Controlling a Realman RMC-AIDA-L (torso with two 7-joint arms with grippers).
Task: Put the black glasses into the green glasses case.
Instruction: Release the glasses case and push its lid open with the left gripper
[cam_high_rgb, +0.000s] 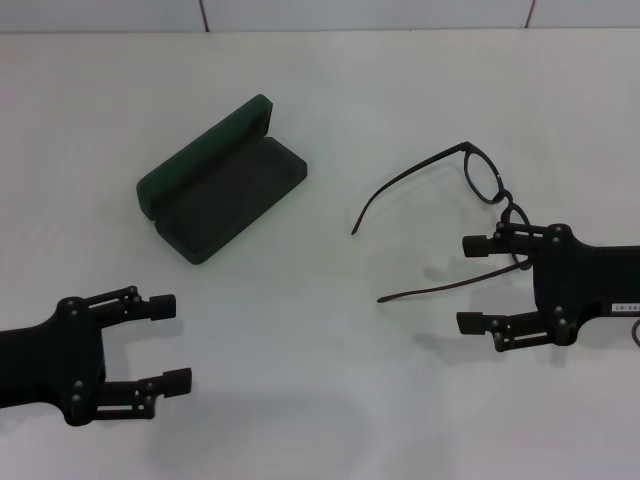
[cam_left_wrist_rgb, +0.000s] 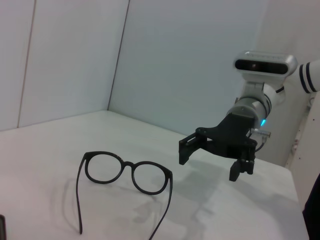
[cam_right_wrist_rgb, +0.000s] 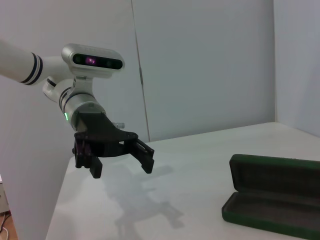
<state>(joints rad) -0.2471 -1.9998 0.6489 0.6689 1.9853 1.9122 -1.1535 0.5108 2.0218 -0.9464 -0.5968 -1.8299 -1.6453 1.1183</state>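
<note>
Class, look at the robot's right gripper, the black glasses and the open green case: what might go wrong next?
The right gripper, open, hovers above the table, clear of the black glasses; closing on a lens or thin temple might bend or flip them. The green glasses case lies far across the table, so they could slip in transit.

Black glasses (cam_high_rgb: 487, 180): thin black frame. Green glasses case (cam_high_rgb: 222, 180): dark green, darker lining. Worktop (cam_high_rgb: 330, 380): plain white.

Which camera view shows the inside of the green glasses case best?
The head view: it looks down into the open green glasses case, showing the whole dark lining and raised lid. The right wrist view shows the case from the side, cut at the picture's edge. The left wrist view does not show it.
</note>
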